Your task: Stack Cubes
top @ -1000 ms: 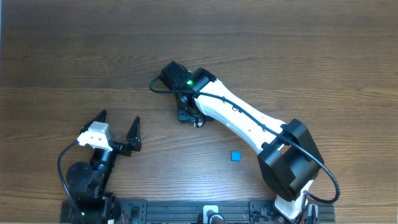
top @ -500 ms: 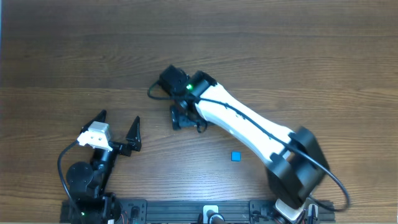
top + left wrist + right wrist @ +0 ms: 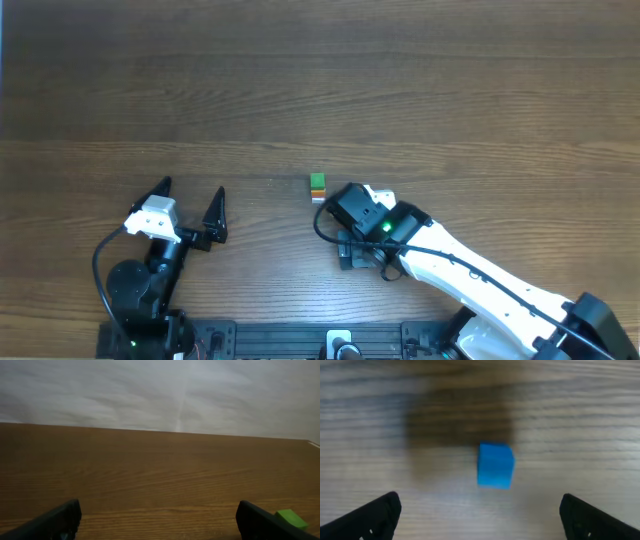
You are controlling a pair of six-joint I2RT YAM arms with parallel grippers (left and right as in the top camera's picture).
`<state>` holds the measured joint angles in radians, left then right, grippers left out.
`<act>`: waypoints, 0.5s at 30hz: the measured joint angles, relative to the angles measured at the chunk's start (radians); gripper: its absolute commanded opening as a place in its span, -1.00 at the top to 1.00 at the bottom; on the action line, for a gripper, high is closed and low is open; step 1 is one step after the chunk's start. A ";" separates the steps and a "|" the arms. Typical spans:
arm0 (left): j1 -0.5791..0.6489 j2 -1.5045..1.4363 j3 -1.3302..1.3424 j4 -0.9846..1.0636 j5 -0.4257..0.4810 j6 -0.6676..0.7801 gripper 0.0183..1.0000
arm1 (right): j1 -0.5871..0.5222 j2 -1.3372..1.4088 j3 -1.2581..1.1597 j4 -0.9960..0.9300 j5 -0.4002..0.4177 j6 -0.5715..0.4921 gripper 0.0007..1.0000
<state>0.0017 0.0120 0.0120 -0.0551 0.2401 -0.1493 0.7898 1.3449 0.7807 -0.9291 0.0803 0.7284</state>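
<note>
1. Black fingers spread wide, the right gripper [image 3: 480, 498] hovers over a smooth blue cube [image 3: 495, 465] on the wood-grain table [image 3: 450, 100].
2. A small stack [image 3: 318, 188], topped by a green cube [image 3: 318, 180], stands near mid-table.
3. The left gripper [image 3: 190, 203] also stands spread, empty.

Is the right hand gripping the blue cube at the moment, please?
No, the blue cube lies on the table, clear of the open right hand.

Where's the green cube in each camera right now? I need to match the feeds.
Top view: green cube near the middle of the table.
Left wrist view: just past one finger of the left hand.
Right wrist view: aimed at the blue cube instead.
Shared landmark: the left hand's open fingers.
</note>
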 measured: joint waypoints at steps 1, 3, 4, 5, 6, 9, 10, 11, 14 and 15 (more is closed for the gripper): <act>0.000 0.000 0.000 0.000 0.000 0.000 -1.00 | -0.008 0.000 -0.029 0.025 -0.004 0.003 -0.99; 0.000 0.000 0.000 0.000 0.000 0.000 -1.00 | -0.021 0.000 -0.074 0.061 -0.010 0.006 -0.98; 0.000 0.000 0.000 0.000 0.000 0.000 -1.00 | -0.026 0.000 -0.092 0.080 -0.014 0.008 -0.97; 0.000 0.000 0.000 0.000 0.000 0.000 -1.00 | -0.029 0.000 -0.104 0.106 -0.018 0.009 -0.98; 0.000 0.000 0.000 0.000 0.000 0.000 -1.00 | -0.032 0.000 -0.112 0.119 -0.018 0.010 -0.97; 0.000 0.000 0.000 0.000 0.000 0.000 -1.00 | -0.048 0.011 -0.115 0.162 -0.019 0.010 -0.92; 0.000 0.000 0.000 0.000 0.000 0.000 -1.00 | -0.053 0.025 -0.115 0.173 -0.020 0.010 -0.91; 0.000 0.000 0.000 0.000 0.000 0.000 -1.00 | -0.056 0.041 -0.115 0.185 -0.021 0.010 -0.87; 0.000 0.000 0.000 0.000 0.000 0.000 -1.00 | -0.057 0.085 -0.115 0.208 -0.021 0.011 -0.78; 0.000 0.000 0.000 0.000 0.000 0.000 -1.00 | -0.057 0.093 -0.116 0.212 -0.021 0.014 -0.67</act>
<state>0.0017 0.0120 0.0120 -0.0555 0.2401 -0.1493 0.7326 1.4380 0.6651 -0.7170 0.0593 0.7429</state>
